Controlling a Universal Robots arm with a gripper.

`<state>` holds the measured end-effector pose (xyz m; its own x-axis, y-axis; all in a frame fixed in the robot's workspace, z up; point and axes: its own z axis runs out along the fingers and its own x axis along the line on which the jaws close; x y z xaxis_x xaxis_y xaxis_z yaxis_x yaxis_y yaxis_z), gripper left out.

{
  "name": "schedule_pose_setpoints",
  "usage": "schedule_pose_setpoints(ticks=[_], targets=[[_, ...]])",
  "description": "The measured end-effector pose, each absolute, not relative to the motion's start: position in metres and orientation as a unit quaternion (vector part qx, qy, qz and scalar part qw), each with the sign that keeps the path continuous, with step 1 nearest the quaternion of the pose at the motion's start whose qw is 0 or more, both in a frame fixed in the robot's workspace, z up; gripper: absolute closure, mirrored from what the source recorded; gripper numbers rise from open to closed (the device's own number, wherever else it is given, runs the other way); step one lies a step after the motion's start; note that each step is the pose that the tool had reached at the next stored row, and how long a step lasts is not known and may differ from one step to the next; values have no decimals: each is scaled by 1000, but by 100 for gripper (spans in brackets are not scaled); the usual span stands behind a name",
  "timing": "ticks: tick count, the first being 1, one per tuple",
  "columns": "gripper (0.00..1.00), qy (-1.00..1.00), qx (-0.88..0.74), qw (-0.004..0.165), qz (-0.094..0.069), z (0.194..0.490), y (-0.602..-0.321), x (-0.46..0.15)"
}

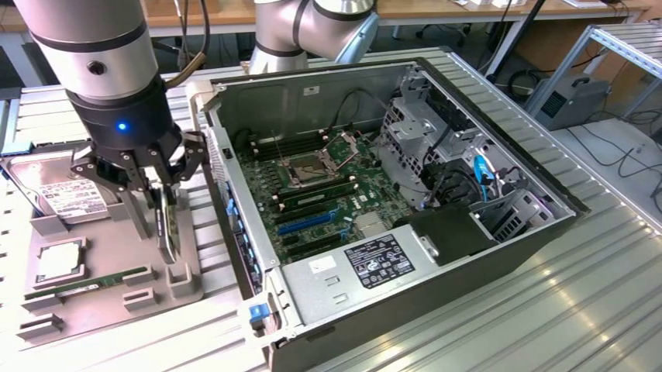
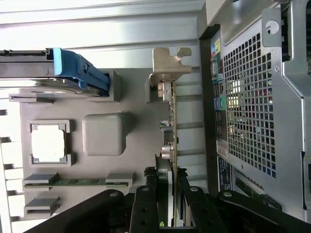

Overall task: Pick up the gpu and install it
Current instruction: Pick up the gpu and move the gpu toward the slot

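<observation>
Arm (image 1: 98, 62) upright at the exterior view's upper left; wrist pointing down
Gripper (image 1: 155, 213) half-spread; fingers (image 2: 145, 204) clamped on the gpu (image 2: 173, 141) from both sides

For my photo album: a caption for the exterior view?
Gripper grasps the upright gpu above its grey tray beside the open computer case.

My arm (image 1: 88, 46): silver-grey tubular segments, black wrist housing bearing one lit blue indicator. My pincer (image 2: 169, 196): black linkage fingers (image 2: 144, 208), pivot screws visible at the joints.
</observation>
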<state>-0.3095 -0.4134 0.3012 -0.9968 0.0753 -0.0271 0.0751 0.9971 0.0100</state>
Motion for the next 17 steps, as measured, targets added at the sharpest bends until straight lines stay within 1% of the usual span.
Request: schedule_pose_setpoints(ticks=[17], targets=[[73,999,38,14,5,305,-413,-309]])
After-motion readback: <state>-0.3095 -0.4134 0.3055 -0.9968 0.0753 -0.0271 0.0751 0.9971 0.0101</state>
